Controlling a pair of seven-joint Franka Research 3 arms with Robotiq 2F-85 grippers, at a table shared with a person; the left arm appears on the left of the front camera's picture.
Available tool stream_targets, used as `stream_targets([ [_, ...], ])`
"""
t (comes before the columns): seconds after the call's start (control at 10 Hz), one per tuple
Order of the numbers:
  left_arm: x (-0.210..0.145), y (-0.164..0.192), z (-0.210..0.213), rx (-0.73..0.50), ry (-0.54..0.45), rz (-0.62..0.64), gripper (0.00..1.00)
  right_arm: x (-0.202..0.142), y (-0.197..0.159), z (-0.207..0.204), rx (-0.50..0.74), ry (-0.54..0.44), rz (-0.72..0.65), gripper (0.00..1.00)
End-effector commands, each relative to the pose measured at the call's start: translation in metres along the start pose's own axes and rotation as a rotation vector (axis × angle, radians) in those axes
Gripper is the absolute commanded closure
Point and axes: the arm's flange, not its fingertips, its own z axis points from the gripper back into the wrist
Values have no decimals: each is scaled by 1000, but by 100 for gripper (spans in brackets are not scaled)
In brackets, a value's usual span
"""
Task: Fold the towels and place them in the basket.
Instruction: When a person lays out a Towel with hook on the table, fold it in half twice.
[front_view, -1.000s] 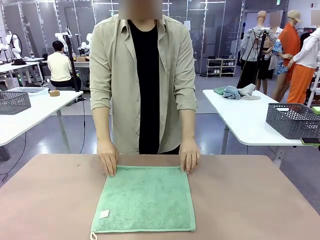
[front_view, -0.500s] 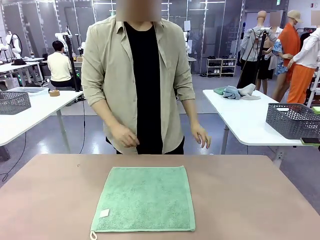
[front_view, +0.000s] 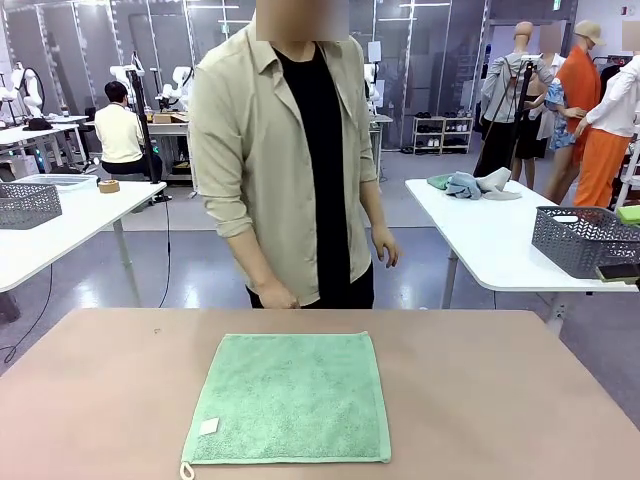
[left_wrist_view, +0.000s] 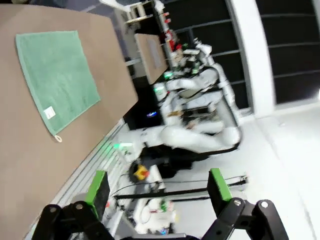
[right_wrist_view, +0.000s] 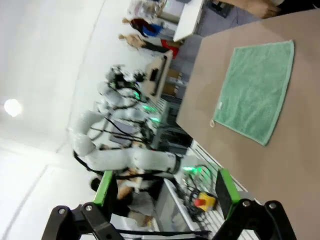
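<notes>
- Mint-green square terry-cloth towel (front_view: 290, 398) lies spread flat and unfolded on the brown rectangular tabletop (front_view: 500, 400), in the middle of its width and towards the robot's side.
- Its four edges run roughly parallel to the table's edges. The far edge stops short of the table's far edge, with a strip of bare brown between them.
- A small white label (front_view: 208, 427) sits near the towel's near-left corner, and a pale loop (front_view: 186, 471) hangs off that corner.
- Broad bare tabletop opens on both sides of the towel, left and right, with nothing lying on it.
- The person in a beige shirt stands at the far edge, body turned to picture right. One hand (front_view: 278, 297) hangs just above the far table edge, apart from the towel. The other hand (front_view: 385, 247) is raised higher, clear of the table.
- The left gripper (left_wrist_view: 157, 187) has its green-padded fingers spread wide with nothing between them. In its wrist view the towel (left_wrist_view: 57, 75) lies well away, up on the table.
- The right gripper (right_wrist_view: 165, 191) likewise stands spread wide and empty. The towel (right_wrist_view: 257, 90) shows far off in its wrist view, its edges flat on the table.
</notes>
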Motion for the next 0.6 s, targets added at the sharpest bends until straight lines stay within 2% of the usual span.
stream_targets([
  [0.0,-15,-29,-39,188,64,-174,0,-17,41,-35,-167,83,189,0],
  [0.1,-17,-41,-54,238,121,-245,0,-23,55,-48,-225,119,258,0],
  [0.3,-26,-65,-101,443,302,-474,0,-37,84,-91,-433,231,472,0],
  [0.5,-33,-71,-133,570,419,-790,0,-42,88,-119,-567,326,698,0],
])
